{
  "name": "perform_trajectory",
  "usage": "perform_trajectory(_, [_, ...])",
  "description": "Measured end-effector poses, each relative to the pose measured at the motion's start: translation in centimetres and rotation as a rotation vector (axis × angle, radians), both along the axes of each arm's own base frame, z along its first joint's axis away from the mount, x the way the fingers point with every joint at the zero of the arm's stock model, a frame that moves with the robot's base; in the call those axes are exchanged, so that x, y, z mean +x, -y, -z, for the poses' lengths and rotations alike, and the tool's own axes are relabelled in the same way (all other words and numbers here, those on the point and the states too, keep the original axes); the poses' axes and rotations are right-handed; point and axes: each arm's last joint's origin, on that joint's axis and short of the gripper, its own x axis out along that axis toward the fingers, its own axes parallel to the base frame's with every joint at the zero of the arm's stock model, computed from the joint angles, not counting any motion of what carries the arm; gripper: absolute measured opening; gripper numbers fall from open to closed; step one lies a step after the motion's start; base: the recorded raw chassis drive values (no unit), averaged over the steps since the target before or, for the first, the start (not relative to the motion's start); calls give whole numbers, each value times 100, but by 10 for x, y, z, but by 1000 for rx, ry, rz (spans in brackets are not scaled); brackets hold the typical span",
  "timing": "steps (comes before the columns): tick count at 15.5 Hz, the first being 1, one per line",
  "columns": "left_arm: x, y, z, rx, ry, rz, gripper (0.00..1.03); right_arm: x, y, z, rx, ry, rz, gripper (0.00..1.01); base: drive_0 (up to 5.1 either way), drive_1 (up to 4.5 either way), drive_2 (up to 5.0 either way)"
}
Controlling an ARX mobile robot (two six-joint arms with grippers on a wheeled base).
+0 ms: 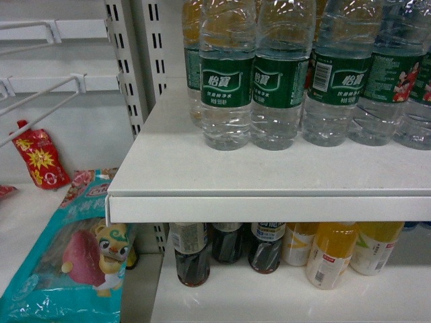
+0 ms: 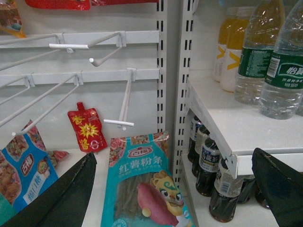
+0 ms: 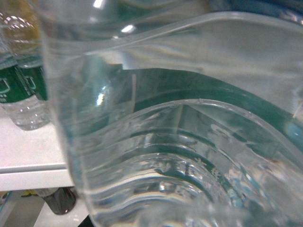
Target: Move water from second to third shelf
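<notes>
Head view: five green-labelled water bottles [image 1: 227, 74] stand in the shelf [image 1: 202, 175] front row, labels reading 怡寶. Bare board lies before them to the lip. One water bottle [image 3: 180, 142] fills the right wrist view; right jaws unseen, state undeterminable. Left gripper [image 2: 175, 189] fingers [image 2: 279, 184] apart, noodle packet [image 2: 142, 189] between them.

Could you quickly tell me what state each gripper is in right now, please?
Left gripper: open, holding nothing.
Right gripper: not visible; a water bottle fills its wrist camera, so its state cannot be told.
</notes>
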Motion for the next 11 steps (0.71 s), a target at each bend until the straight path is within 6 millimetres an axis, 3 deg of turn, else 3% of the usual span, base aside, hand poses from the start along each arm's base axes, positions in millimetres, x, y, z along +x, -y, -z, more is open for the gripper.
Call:
perform_trajectory(2, [0,0,0,0,0,1,98,21,-31,-8,50,-43,-120,40,0,0,0])
perform_trajectory(6, [0,0,0,0,0,1,98,52,-46,-8,36,-84,-145,40,0,0,0])
perform_trajectory(11, [0,0,0,0,0,1,98,69,-54,-10,13,-106,-160,40,0,0,0])
